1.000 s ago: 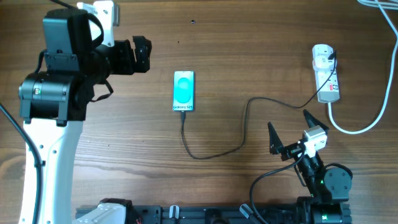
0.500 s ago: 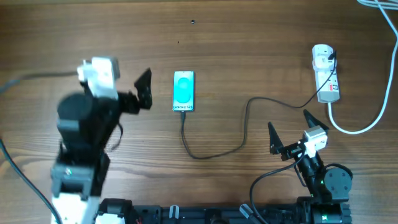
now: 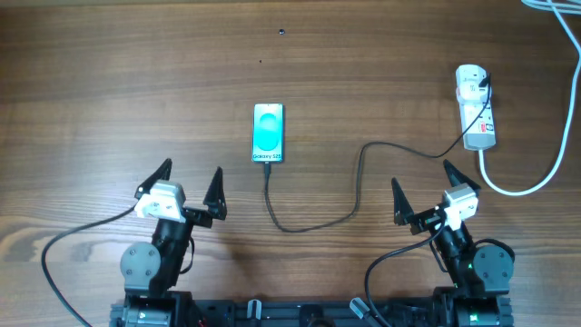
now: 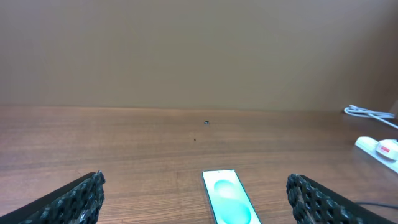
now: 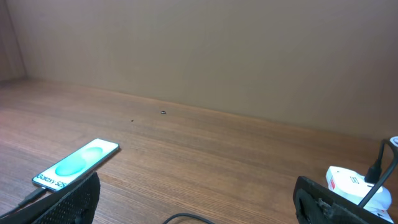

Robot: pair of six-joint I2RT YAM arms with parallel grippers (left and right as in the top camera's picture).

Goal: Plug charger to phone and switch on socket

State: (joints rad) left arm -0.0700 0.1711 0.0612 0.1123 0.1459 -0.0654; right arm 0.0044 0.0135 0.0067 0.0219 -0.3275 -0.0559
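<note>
The phone (image 3: 268,133) lies flat mid-table, turquoise screen up; it also shows in the left wrist view (image 4: 230,200) and the right wrist view (image 5: 76,163). The thin black charger cable (image 3: 357,182) runs from the phone's near short edge in a loop to the black plug in the white socket strip (image 3: 475,109), which has a red mark; the strip shows in the right wrist view (image 5: 357,185) and the left wrist view (image 4: 378,147). My left gripper (image 3: 189,188) is open and empty near the front edge. My right gripper (image 3: 420,193) is open and empty at the front right.
A thick white cord (image 3: 545,177) curves from the socket strip along the table's right edge. A small dark speck (image 3: 281,32) lies on the far wood. A brown wall stands behind the table (image 4: 199,50).
My left arm has drawn back from beside the phone, down to the front left edge of the table. The right arm, phone and cable have not moved.
</note>
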